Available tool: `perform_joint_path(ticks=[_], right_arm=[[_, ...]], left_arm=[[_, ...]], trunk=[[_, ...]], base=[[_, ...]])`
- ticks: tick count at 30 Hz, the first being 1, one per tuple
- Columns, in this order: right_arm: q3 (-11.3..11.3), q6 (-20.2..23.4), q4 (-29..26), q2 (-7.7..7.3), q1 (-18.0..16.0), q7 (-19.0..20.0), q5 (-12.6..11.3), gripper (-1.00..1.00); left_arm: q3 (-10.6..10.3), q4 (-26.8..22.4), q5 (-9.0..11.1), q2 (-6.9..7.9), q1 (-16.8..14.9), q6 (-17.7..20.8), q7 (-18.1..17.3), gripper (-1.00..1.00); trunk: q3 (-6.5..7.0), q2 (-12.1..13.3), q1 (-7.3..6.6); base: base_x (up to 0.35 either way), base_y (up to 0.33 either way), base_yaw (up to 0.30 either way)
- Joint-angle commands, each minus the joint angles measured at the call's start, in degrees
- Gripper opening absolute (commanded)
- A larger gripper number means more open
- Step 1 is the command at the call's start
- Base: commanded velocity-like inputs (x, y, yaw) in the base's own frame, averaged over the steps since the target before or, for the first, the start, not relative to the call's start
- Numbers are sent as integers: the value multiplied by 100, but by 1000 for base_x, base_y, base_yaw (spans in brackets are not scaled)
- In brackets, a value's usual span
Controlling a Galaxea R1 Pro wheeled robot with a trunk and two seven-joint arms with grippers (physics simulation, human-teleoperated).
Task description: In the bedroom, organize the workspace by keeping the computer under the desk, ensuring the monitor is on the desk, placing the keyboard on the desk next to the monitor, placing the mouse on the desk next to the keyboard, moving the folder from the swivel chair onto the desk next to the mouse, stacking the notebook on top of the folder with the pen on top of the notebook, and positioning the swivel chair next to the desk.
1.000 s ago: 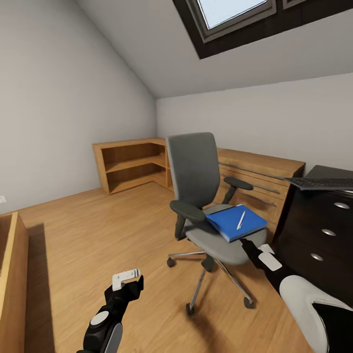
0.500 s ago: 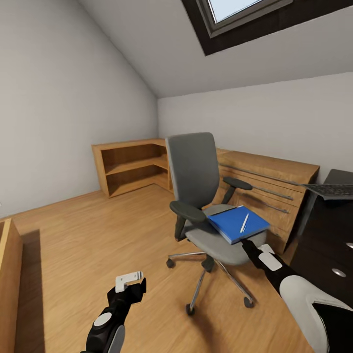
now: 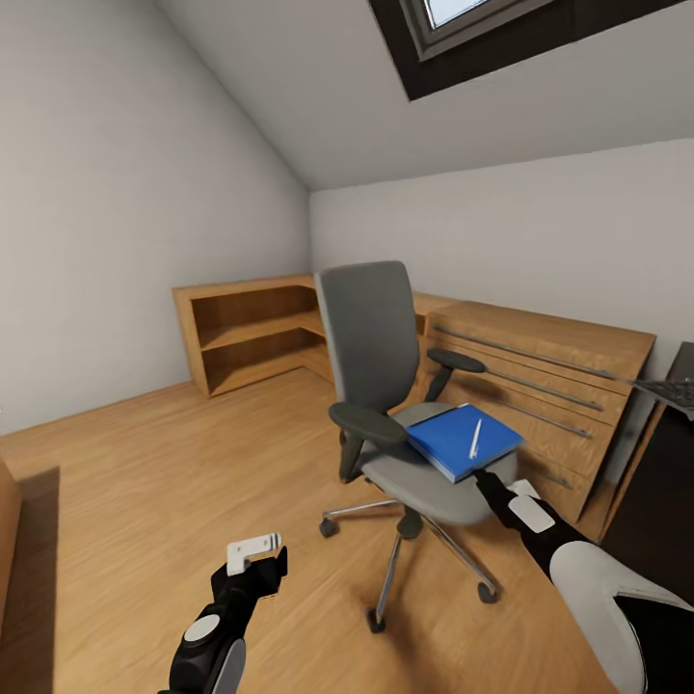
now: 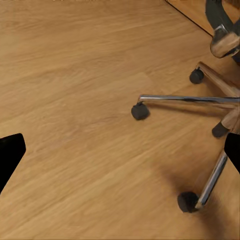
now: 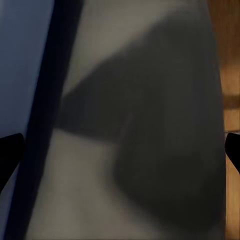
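1. While I am steering in toward the swivel chair (image 3: 386, 386), I am judging the job as barely begun: the folder (image 3: 461, 439) is lying on the seat at about four o'clock from my head camera, with the pen (image 3: 474, 438) resting on top of it, so both are waiting to go to the bench (image 3: 665, 501).
2. I am seeing just a dark sliver of that bench at three o'clock, with a corner of the keyboard (image 3: 673, 390) showing on it; the monitor, mouse, computer and notebook I am not able to check from these pictures.
3. My right hand (image 3: 493, 492) is reaching at the front edge of the seat, just below the folder; its wrist camera is pressed close to grey upholstery and a blue edge, with only the black fingertips (image 5: 10, 155) at the sides, so the jaws are looking spread wide with nothing between them.
4. My left hand (image 3: 258, 554) is hanging low at seven o'clock over the wood floor (image 3: 145, 482), its fingers set wide and carrying nothing; its camera is looking at the chair's chrome base (image 4: 200, 100).
5. Counting: one chair, one folder, one pen, one keyboard corner, two hands, one wooden chest of drawers (image 3: 540, 386), one open shelf unit (image 3: 241, 333).
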Motion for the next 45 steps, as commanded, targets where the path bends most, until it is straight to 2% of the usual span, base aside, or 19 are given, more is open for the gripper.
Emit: perform_joint_path(ticks=[1, 8, 13, 18, 29, 45], right_arm=[[-14, 35, -11, 6, 2, -17, -70, 100], [-14, 35, -11, 6, 2, -17, -70, 100], [-14, 35, -11, 5, 2, -17, -64, 100], [-14, 35, -11, 6, 2, -17, -63, 100], [-10, 35, -11, 6, 2, -17, -61, 100], [-9, 29, -11, 0, 2, -17, -61, 100]], left_arm=[[-11, -6, 60, 2, -4, 17, 51, 100], [-2, -6, 60, 2, -4, 17, 51, 100], [-2, -8, 60, 2, -4, 15, 56, 100], [-2, -12, 60, 2, -4, 14, 64, 100], [5, -11, 60, 7, -4, 9, 60, 100], [0, -8, 60, 10, -4, 9, 60, 100]], trunk=[[-6, -1, 3], [-6, -1, 3], [-6, -1, 3], [83, 200, -107], [83, 200, -107], [83, 200, -107]], base=[[312, 0, 0], [237, 0, 0], [21, 0, 0], [3, 0, 0], [0, 0, 0], [-115, -27, 0]])
